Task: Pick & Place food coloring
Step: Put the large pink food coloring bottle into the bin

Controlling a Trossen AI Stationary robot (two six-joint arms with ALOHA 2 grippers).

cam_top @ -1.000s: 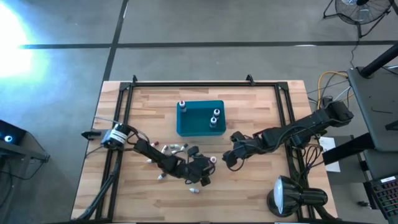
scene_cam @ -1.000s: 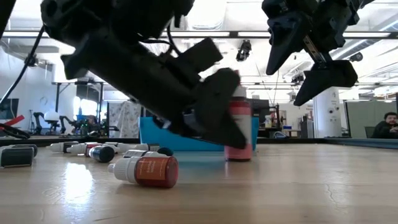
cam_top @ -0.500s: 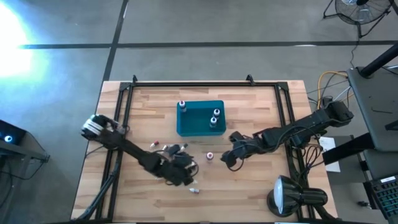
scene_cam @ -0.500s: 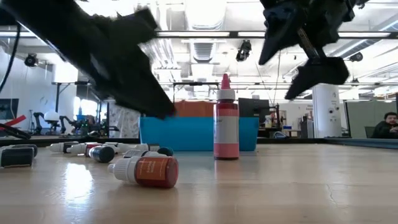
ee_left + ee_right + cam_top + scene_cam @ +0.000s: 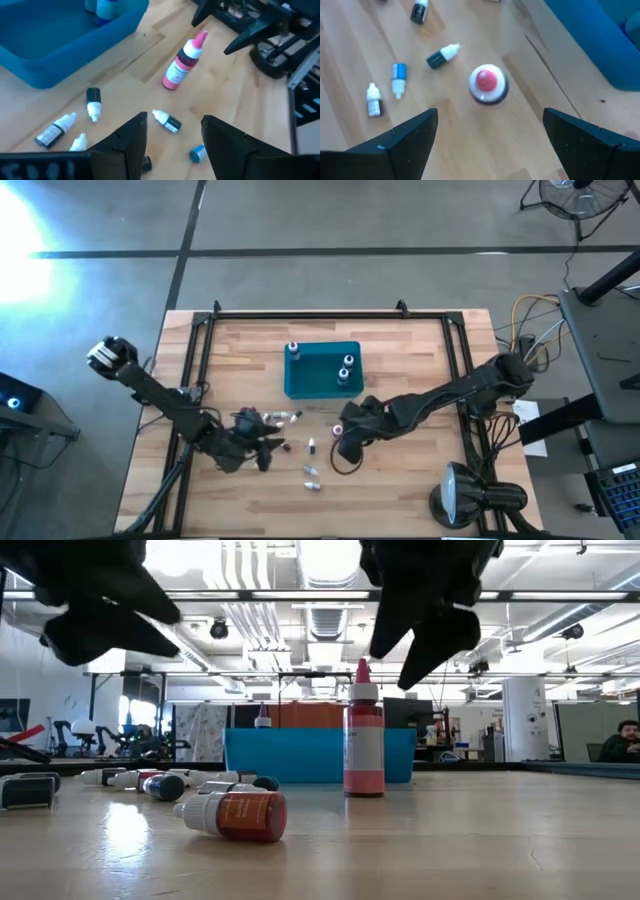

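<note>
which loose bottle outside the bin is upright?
The pink-capped red bottle, directly under the open right end effector. Every other loose bottle on the table lies on its side.

The left gripper has let go of the red bottle and pulled back toward the desk's left side, jaws open and empty. The bottle now stands upright alone in front of the teal bin. The right gripper has moved in directly above it, jaws spread wide.
</note>
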